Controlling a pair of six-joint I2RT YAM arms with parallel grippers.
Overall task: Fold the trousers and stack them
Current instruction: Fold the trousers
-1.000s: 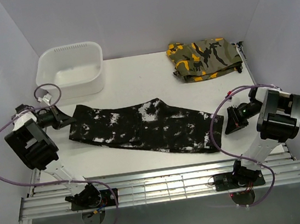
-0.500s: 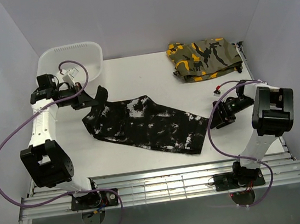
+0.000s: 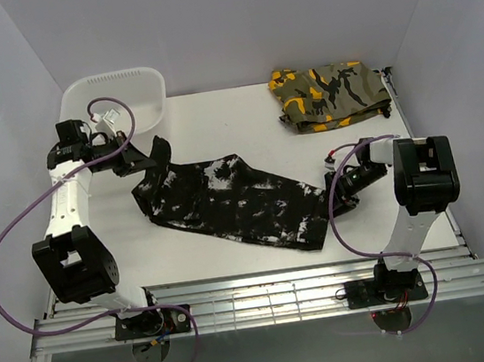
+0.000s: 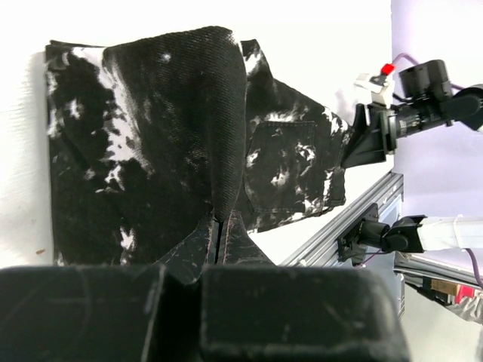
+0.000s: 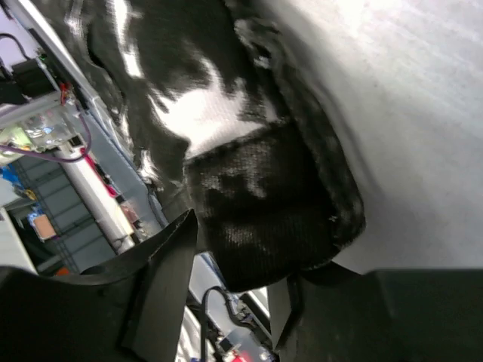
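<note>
The trousers (image 3: pixel 236 204), black with white splotches, lie slantwise across the middle of the table. My left gripper (image 3: pixel 148 158) is shut on their left end and holds that corner raised. In the left wrist view the fabric (image 4: pixel 151 136) hangs from my closed left gripper (image 4: pixel 218 230) in a fold. My right gripper (image 3: pixel 333 197) is low at the trousers' right end. In the right wrist view it (image 5: pixel 234 279) is open, its fingers either side of a bunched dark hem (image 5: pixel 256 196).
A white bin (image 3: pixel 78 91) stands at the back left, just behind my left arm. A folded camouflage garment (image 3: pixel 329 94) with orange and black patches lies at the back right. Aluminium rails (image 3: pixel 258 299) run along the near table edge.
My left gripper has pulled the trousers' left end up and toward the back, dragging the garment left. My right gripper has moved left up to the right end.
</note>
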